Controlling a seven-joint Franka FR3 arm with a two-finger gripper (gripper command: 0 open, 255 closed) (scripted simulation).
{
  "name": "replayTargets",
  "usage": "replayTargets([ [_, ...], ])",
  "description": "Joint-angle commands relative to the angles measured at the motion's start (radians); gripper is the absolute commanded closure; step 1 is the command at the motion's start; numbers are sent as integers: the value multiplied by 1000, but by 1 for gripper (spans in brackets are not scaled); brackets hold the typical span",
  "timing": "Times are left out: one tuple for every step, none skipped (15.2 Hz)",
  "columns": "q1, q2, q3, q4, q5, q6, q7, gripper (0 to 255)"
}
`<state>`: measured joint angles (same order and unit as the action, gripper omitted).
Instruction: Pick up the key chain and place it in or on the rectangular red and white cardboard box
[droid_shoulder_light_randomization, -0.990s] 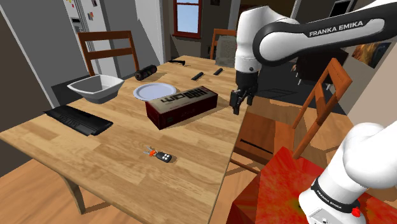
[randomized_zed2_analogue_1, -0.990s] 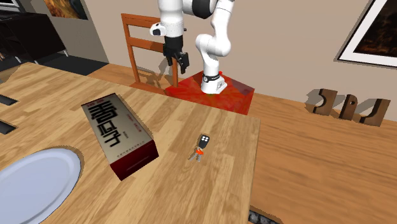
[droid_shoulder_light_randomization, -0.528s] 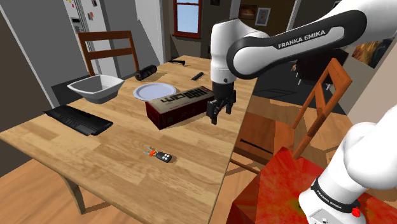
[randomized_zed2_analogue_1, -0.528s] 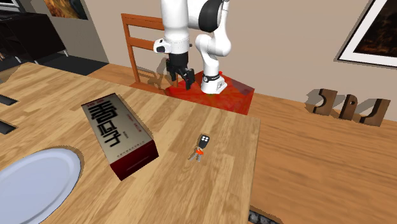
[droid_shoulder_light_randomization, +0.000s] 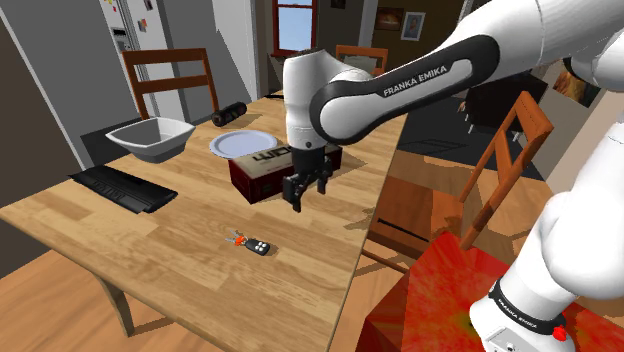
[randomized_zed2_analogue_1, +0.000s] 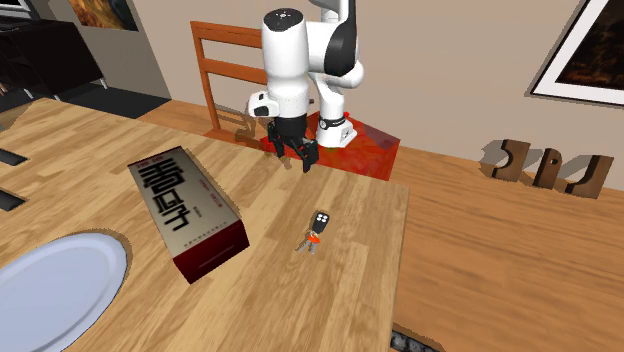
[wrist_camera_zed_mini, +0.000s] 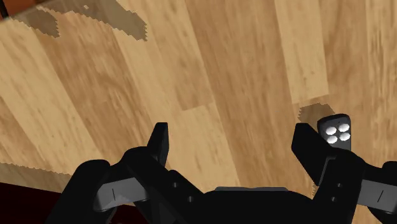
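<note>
The key chain (droid_shoulder_light_randomization: 252, 243), a black fob with small red and metal pieces, lies on the wooden table (droid_shoulder_light_randomization: 190, 250) near its front edge. It also lies on the table in the second exterior view as key chain (randomized_zed2_analogue_1: 317, 228). The box (droid_shoulder_light_randomization: 262, 167) is dark red with a pale printed top, and stands behind the key chain; box (randomized_zed2_analogue_1: 185, 210) is its other view. My gripper (droid_shoulder_light_randomization: 309, 196) hangs open above the table between box and key chain, seen too as gripper (randomized_zed2_analogue_1: 292, 158). In the wrist view the fob (wrist_camera_zed_mini: 336, 131) peeks beside one finger of the gripper (wrist_camera_zed_mini: 232, 146).
A white plate (droid_shoulder_light_randomization: 240, 144), a white bowl (droid_shoulder_light_randomization: 151, 138), a black keyboard-like slab (droid_shoulder_light_randomization: 122, 188) and small dark items sit further back on the table. Wooden chairs (droid_shoulder_light_randomization: 510, 150) stand at the table's side and far end. My red stand (droid_shoulder_light_randomization: 440, 300) is at lower right.
The arm has swung from beyond the table's edge over the table and lowered, towards the shoulder view's left, closer to the key chain. The fingers stay open. Box and key chain have not moved.
</note>
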<state>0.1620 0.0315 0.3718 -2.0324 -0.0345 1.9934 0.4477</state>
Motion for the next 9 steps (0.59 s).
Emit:
replayTargets([
  [18,71,15,57,-23,13,32,0],
  [28,107,20,88,-36,15,46,0],
  [39,143,25,121,-49,17,60,0],
  [51,180,29,156,-63,18,73,0],
  [63,216,32,191,-76,17,86,0],
  [77,253,35,228,-90,15,98,0],
  [91,290,36,267,-103,12,110,0],
  [106,327,37,307,-116,8,121,0],
  [122,365,37,349,-129,3,130,0],
])
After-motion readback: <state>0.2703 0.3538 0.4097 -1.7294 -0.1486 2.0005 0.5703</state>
